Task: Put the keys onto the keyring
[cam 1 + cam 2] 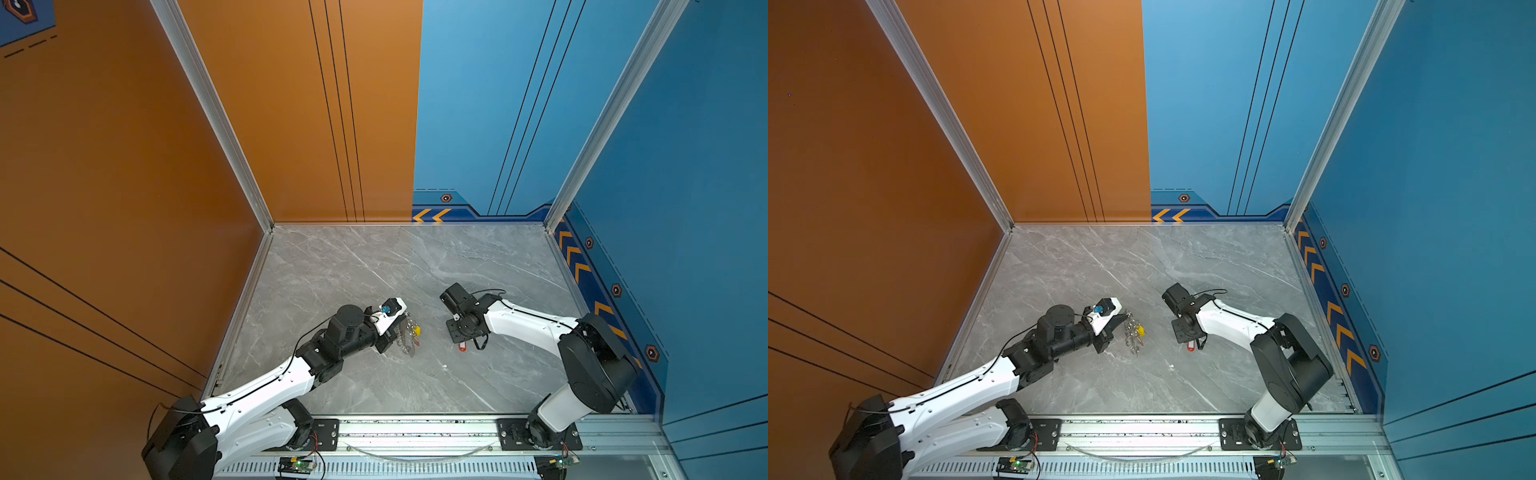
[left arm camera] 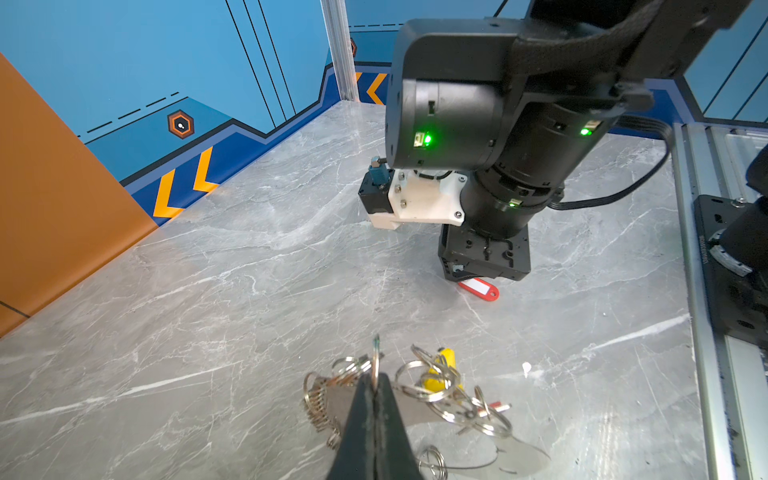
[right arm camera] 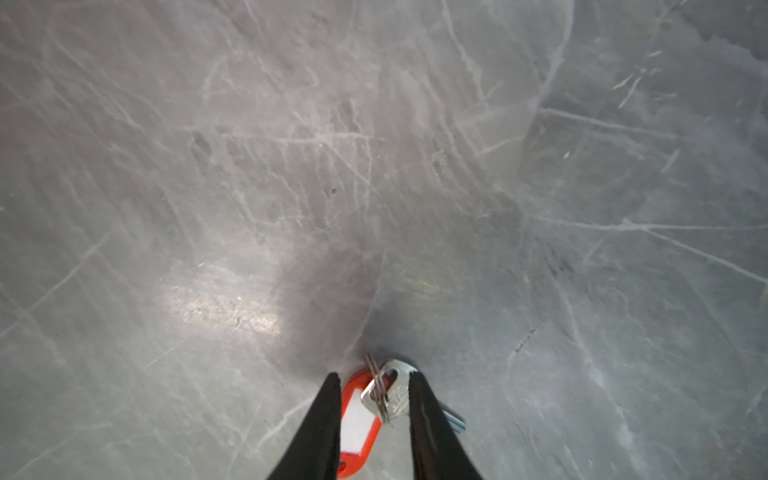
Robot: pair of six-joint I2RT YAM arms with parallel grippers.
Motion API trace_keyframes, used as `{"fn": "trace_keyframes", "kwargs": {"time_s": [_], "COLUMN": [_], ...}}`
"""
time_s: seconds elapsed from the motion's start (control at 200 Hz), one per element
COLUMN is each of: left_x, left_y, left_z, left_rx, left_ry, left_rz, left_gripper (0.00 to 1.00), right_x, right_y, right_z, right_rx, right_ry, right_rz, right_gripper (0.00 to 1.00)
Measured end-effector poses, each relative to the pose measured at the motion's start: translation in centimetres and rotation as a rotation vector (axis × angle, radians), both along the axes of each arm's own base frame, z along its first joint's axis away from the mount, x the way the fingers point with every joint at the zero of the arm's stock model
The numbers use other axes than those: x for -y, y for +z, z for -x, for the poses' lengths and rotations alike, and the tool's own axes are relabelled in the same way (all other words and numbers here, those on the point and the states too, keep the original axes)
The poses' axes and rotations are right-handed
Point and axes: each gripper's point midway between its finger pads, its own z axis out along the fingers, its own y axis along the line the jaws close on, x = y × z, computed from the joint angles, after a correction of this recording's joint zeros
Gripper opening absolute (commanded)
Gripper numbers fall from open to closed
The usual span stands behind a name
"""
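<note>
The left gripper [image 2: 375, 386] is pressed together on a thin silver ring [image 2: 376, 357], which is held edge-on and upright between the fingertips. Just past the fingertips, a tangle of linked silver rings [image 2: 469, 409] hangs from it above the grey marble table [image 2: 249, 291]. A yellow key tag [image 2: 432, 380] is caught among the rings, and a coiled wire [image 2: 318, 409] is at one side. In both top views this cluster is seen a little below the middle of the frame, directly right of the left gripper, with the yellow piece on its right edge.

The right gripper [image 3: 372, 376] is pointed down at the table with its fingers spread. Between them a silver key [image 3: 395, 388] is laid flat, joined by a small split ring to a red tag [image 3: 357, 419] with a white label. Whether either finger touches them cannot be told. In a top view the red tag [image 1: 462, 347] is seen right of centre, just under the right wrist and well apart from the ring cluster.
</note>
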Motion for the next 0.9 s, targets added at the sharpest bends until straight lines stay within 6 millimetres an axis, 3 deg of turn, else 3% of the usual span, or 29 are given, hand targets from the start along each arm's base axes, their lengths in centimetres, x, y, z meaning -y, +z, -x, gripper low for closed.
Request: {"fn": "trace_keyframes", "kwargs": {"time_s": [0.33,0.901], "left_x": [0.1,0.1], "left_y": [0.0,0.0], "left_z": [0.1,0.1], "left_rx": [0.0,0.0], "left_ry": [-0.003,-0.004], "left_rz": [0.0,0.0], "left_gripper": [0.0,0.0], "right_x": [0.5,0.4], "right_y": [-0.6,-1.4], "right_z": [1.2,0.8], "right_rx": [-0.016,-0.021], "right_ry": [-0.011,-0.015], "right_rz": [-0.015,-0.015], "right_gripper": [0.21,0.11]}}
